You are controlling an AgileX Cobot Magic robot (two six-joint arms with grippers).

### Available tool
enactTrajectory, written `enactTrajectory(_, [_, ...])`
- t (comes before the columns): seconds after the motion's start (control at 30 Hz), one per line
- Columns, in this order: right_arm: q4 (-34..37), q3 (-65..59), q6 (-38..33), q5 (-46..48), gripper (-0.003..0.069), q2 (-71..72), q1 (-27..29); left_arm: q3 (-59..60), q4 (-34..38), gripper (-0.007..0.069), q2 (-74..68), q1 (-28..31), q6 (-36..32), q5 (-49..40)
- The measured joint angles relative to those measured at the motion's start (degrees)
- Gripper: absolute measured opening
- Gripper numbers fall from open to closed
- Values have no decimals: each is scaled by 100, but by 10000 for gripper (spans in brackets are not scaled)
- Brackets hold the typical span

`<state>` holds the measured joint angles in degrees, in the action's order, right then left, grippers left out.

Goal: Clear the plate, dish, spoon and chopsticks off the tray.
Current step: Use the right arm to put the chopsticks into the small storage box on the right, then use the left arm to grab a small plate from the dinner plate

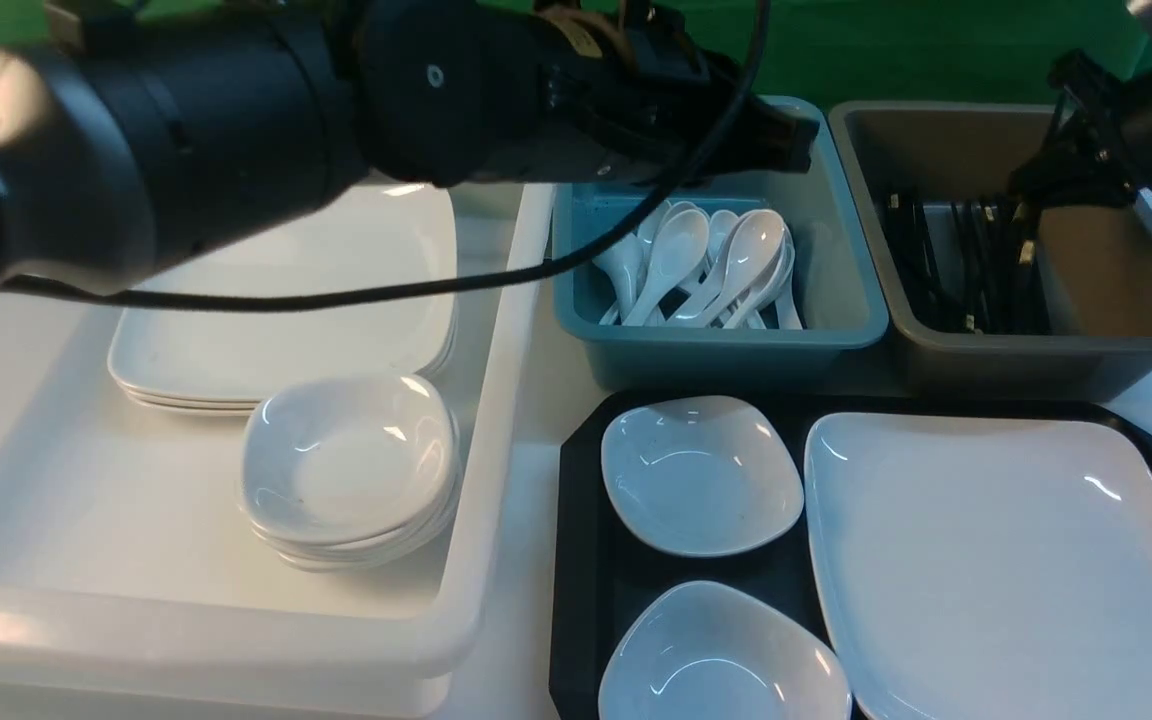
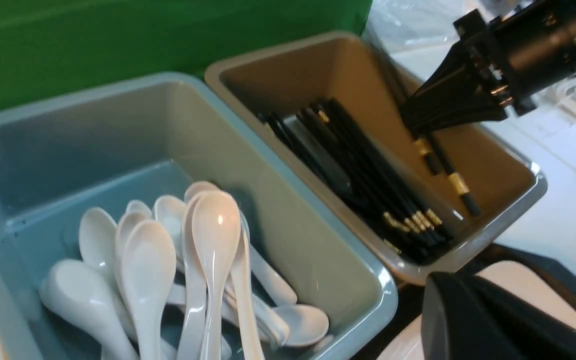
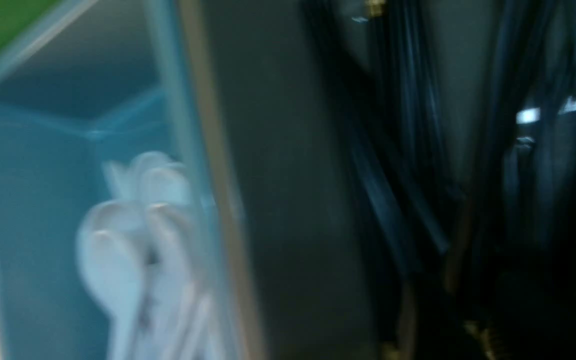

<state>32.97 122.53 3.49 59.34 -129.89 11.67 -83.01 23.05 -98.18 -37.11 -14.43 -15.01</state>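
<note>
The black tray (image 1: 576,560) carries the large white plate (image 1: 1006,560) and two small white dishes, one farther back (image 1: 701,475) and one nearer (image 1: 726,660). Several white spoons (image 1: 706,265) lie in the blue bin (image 1: 836,300). Black chopsticks (image 1: 966,270) lie in the brown bin (image 1: 1116,290). My right gripper (image 2: 410,117) hangs over that bin, and one pair of chopsticks (image 2: 450,175) slants down from its tip against the bin wall. Its jaws are too dark to read. My left gripper (image 1: 791,140) is shut and empty above the blue bin's far edge.
A big white tub (image 1: 496,420) on the left holds stacked plates (image 1: 286,310) and stacked small dishes (image 1: 351,470). The left arm stretches across the back over the tub. A green backdrop stands behind the bins.
</note>
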Motion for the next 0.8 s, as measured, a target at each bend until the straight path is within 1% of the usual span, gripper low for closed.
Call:
enactTrajectory(0.03, [-169,0,5,-5,282,-4,-37,0,0,1,-17,0,0,-36])
enactTrajectory(0.1, [-349,0,-2,30,340,-4,-73,0,0,1,-24,0,0,-184])
enactTrajectory(0.17, [-412,0,-14,90,362,-4,-108,0,0,1,-24,0,0,-303])
enactTrajectory(0.2, [-436,0,-37,193,374,-4,-152,-19,-3,1,-24,0,0,-494])
enactTrajectory(0.27, [-436,0,-98,468,372,26,-207,-67,-39,1,-24,0,0,-980])
enactTrajectory(0.33, [-442,0,-241,726,346,77,-235,-110,-67,1,-24,0,0,-1474])
enactTrajectory(0.37, [-449,0,-349,726,321,141,-245,-162,-111,1,-24,0,0,-1935])
enactTrajectory(0.4, [-513,-8,-472,726,282,270,-265,-205,-138,1,-24,0,0,-2295])
enactTrajectory(0.5, [-760,-124,-659,734,127,997,-327,-342,-196,1,-24,0,18,-3316])
enactTrajectory(0.53, [-842,-194,-758,738,85,1299,-362,-372,-217,1,-24,0,24,-3575])
enactTrajectory(0.57, [-903,-281,-860,738,59,1571,-399,-395,-239,1,-24,-6,24,-3799])
enactTrajectory(0.6, [-953,-468,-1035,740,38,2005,-467,-411,-291,1,-24,-24,55,-3936])
enactTrajectory(0.63, [-971,-507,-1068,740,36,2083,-482,-417,-300,1,-24,-33,71,-3955])
enactTrajectory(0.67, [-986,-822,-1298,745,27,2630,-591,-418,-480,1,-24,-107,141,-4068])
enactTrajectory(0.73, [-990,-1351,-1582,747,25,3356,-754,-431,-771,1,-76,-272,288,-4123])
enactTrajectory(0.8, [-976,-2139,-1853,751,25,4205,-978,-461,-1080,1,-229,-527,429,-4196])
